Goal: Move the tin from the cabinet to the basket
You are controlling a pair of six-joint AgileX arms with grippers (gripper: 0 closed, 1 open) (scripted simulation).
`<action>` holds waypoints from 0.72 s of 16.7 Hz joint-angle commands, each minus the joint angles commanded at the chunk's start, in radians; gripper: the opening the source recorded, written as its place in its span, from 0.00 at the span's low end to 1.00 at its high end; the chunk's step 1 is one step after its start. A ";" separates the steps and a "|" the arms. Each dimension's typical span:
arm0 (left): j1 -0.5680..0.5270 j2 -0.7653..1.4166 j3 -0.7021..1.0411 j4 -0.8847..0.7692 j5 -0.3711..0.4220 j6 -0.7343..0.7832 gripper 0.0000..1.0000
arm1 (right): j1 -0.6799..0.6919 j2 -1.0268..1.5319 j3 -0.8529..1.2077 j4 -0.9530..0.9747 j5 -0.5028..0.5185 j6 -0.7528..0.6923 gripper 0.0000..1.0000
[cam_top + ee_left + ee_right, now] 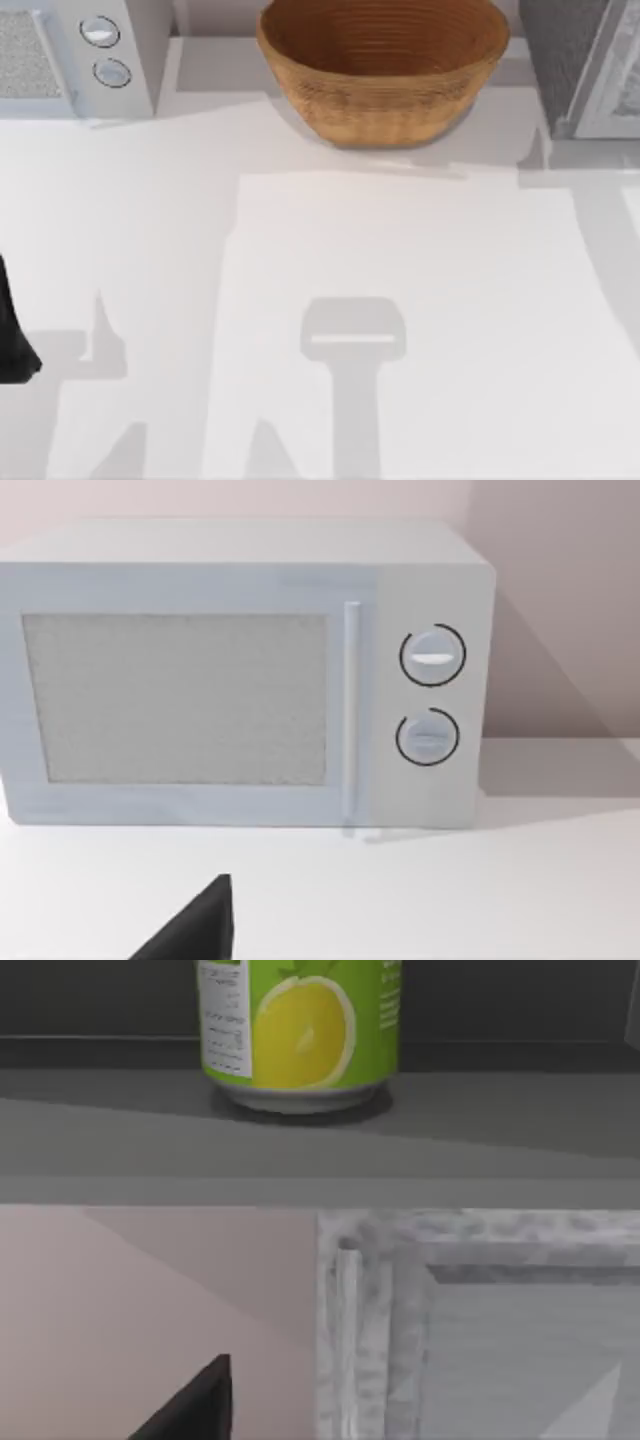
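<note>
The tin [300,1030] stands upright on a dark grey shelf of the cabinet [480,1130]. Only its lower part shows, green-yellow with a lemon slice picture. The cabinet's pale grey door [470,1320] hangs below the shelf in the right wrist view. A dark tip of my right gripper [195,1405] shows well short of the tin. The cabinet [562,55] sits at the table's far right corner, and the tan wicker basket [385,100] stands at the far middle with nothing showing inside it. My left gripper [14,335] is parked at the table's left edge.
A white appliance with two round knobs [105,50] occupies the far left corner, and the left wrist camera faces its front [240,680]. The white tabletop [400,280] stretches open between the basket and the near edge.
</note>
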 joint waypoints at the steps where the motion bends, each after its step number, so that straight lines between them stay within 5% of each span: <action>1: 0.000 0.000 0.000 0.000 0.000 0.000 1.00 | 0.009 0.061 0.083 -0.019 0.009 0.001 1.00; 6: 0.000 0.000 0.000 0.000 0.000 0.000 1.00 | 0.038 0.277 0.383 -0.086 0.042 0.004 1.00; 12: 0.000 0.000 0.000 0.000 0.000 0.000 1.00 | 0.043 0.321 0.443 -0.099 0.049 0.004 1.00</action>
